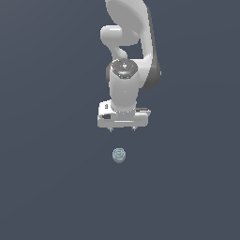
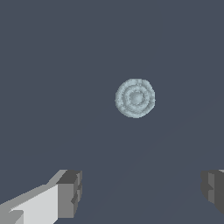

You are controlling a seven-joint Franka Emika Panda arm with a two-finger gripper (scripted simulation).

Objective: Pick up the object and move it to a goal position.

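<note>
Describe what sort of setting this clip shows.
Likely a bare simulated test scene: a flat, featureless dark surface, a white arm with its open gripper, and one small ringed cylinder.

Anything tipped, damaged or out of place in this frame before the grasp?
Nothing stands out. The ringed cylinder sits flat and upright on the dark surface, intact, apart from the gripper, whose jaws are spread wide with nothing between them.

arm [image 1: 129, 51] cut off above, pincer [image 2: 140, 192] fingertips perhaps cropped
</note>
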